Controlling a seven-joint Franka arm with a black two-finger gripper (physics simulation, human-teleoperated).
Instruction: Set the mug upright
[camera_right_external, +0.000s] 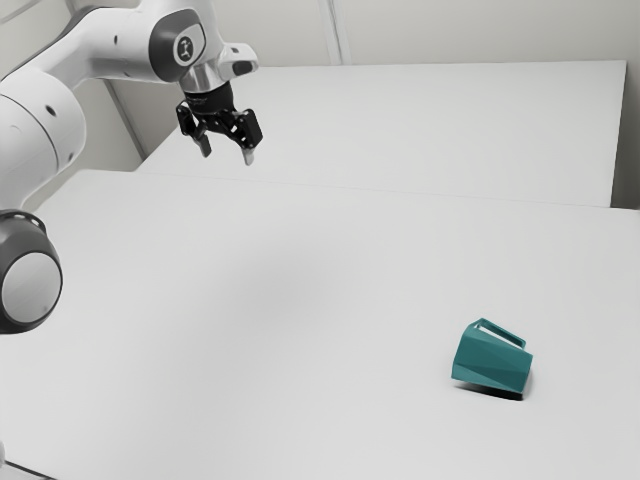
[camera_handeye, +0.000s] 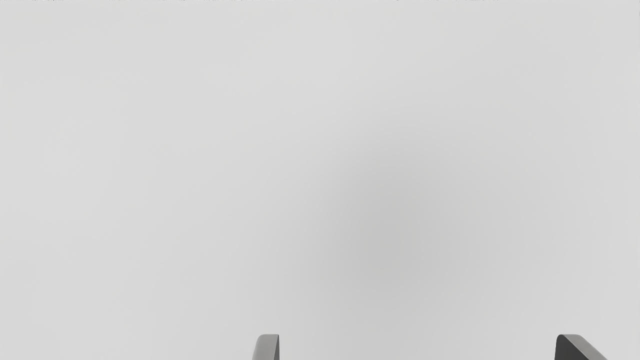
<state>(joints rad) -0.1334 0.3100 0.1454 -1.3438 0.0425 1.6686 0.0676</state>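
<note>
Mug lies sideways, handle up, on the tabletop, well apart from the raised, wide-spread gripper; approach seems the step, calling for a reach toward it.

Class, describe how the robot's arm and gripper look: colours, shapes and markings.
The arm is white, with thick, rounded segments, dark grey joint parts and a round, dark badge. The gripper is black, its two fingers ending in grey tips.
</note>
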